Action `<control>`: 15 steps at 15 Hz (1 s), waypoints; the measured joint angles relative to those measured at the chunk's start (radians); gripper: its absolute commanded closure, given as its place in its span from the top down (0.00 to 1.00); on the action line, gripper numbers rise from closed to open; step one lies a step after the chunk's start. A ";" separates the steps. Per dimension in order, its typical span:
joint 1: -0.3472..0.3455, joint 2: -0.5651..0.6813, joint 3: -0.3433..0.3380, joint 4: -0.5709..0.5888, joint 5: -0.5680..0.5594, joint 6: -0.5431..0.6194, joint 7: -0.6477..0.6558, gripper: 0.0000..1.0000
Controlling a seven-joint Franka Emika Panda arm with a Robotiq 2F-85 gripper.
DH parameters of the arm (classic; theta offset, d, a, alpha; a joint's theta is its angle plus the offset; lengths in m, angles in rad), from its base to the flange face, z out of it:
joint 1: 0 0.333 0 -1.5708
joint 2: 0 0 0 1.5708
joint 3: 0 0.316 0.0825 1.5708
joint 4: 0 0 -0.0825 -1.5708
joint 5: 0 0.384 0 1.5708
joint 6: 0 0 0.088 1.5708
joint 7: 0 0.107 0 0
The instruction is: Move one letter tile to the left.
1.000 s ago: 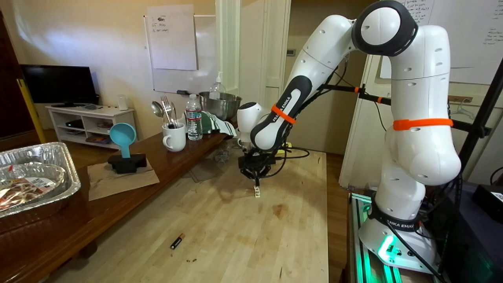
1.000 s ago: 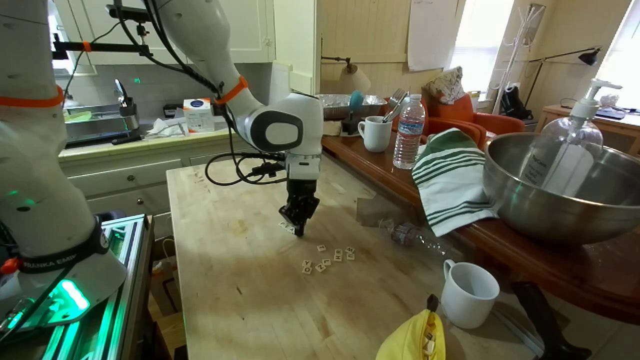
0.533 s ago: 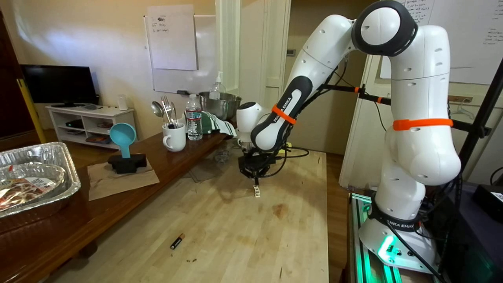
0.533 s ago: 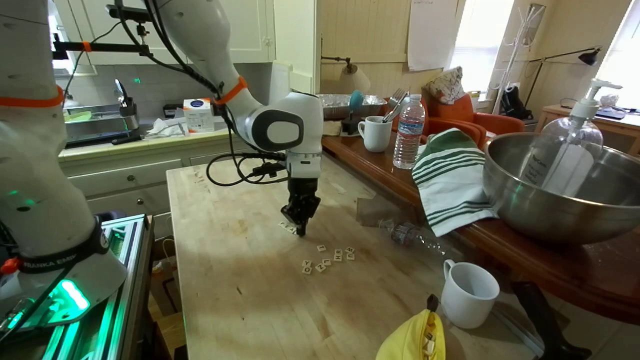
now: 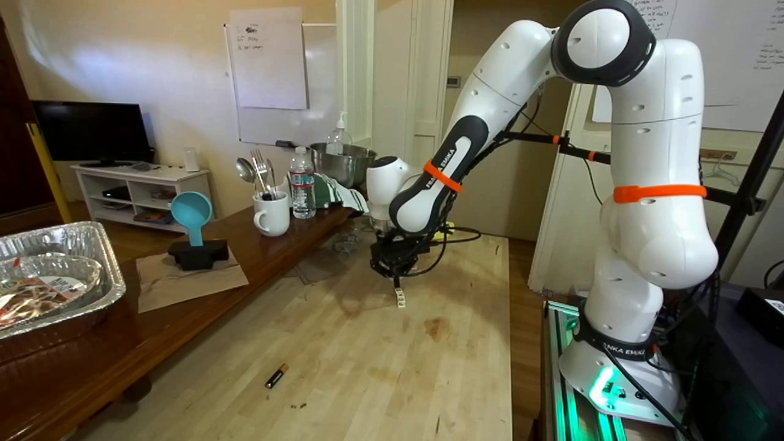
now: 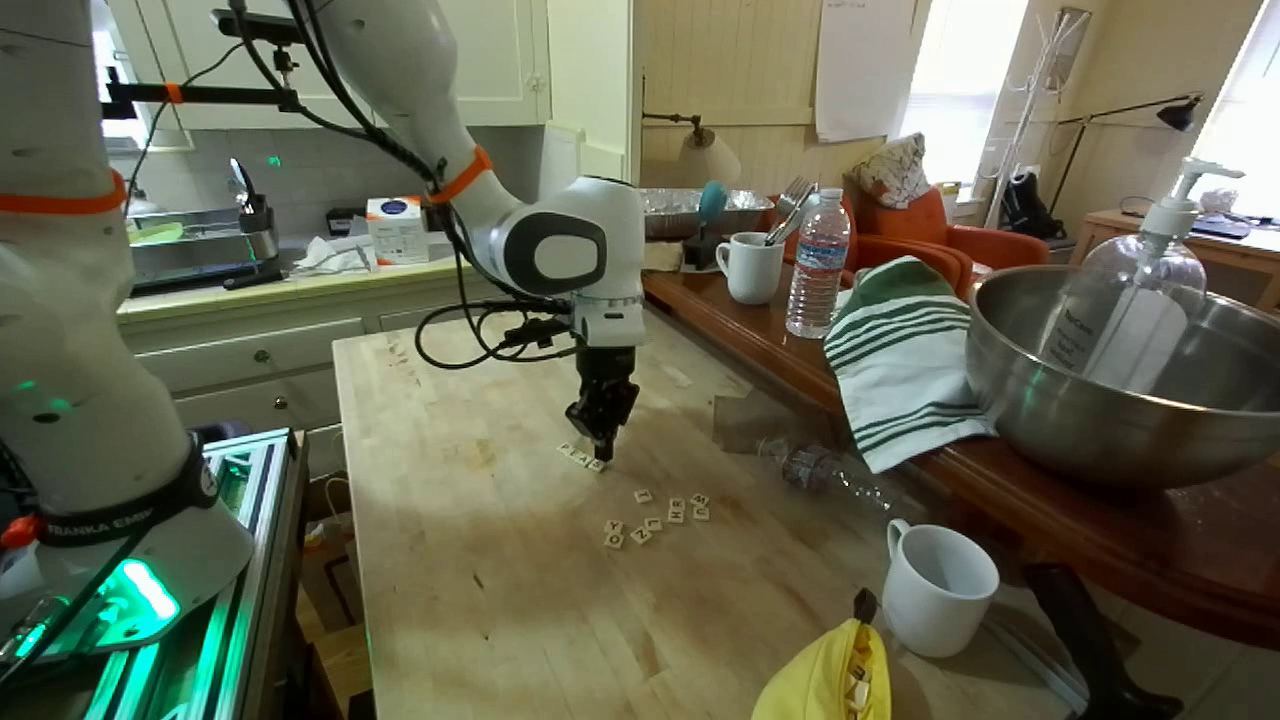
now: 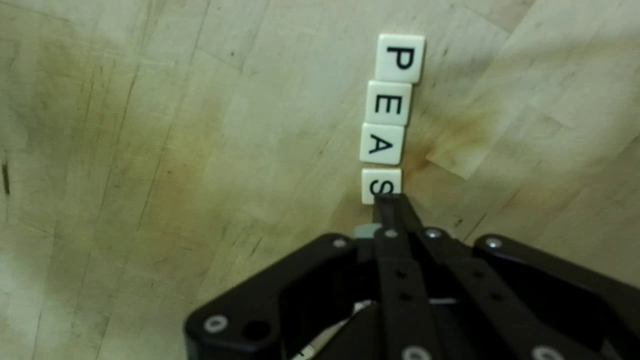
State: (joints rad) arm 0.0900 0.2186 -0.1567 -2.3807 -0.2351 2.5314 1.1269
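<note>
In the wrist view, pale cream letter tiles P point(image 7: 400, 58), E point(image 7: 389, 103), A point(image 7: 382, 144) and S point(image 7: 372, 187) lie flat in a row on the wooden table. A narrow gap parts the S tile from A; the others touch. My gripper point(image 7: 392, 197) is shut, its fingertips together and covering the lower right part of S. Whether the tips touch S I cannot tell. In an exterior view, the gripper point(image 6: 604, 453) is at the row's end, with the S tile point(image 6: 597, 466) just below its tips. The row point(image 5: 400, 299) also shows beside the gripper point(image 5: 397, 284).
Several loose tiles point(image 6: 676, 505) lie near the row. A white mug point(image 6: 940, 590), a yellow pouch point(image 6: 825, 675), a black-handled utensil point(image 6: 1095, 650) and a clear plastic bottle point(image 6: 805, 467) are on the table. A battery point(image 5: 276, 376) lies farther off. A raised brown counter point(image 5: 294, 254) runs alongside.
My gripper has risen slightly and shifted a little at the row's end, so the S tile now shows in an exterior view. The tiles' row looks otherwise unchanged.
</note>
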 measured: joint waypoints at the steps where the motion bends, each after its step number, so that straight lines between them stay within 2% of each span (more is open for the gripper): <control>1: -0.003 -0.006 0.009 0.000 0.002 0.002 -0.036 0.00; 4: -0.019 -0.028 0.036 -0.003 0.023 0.030 -0.178 0.00; 6: -0.032 -0.042 0.053 -0.006 0.049 0.046 -0.297 0.27; 11: -0.053 -0.071 0.086 -0.014 0.133 0.049 -0.622 0.62; 15: -0.056 -0.093 0.097 -0.025 0.142 0.049 -0.838 0.91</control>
State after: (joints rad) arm 0.0336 0.1256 -0.0595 -2.4055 -0.0929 2.5806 0.2886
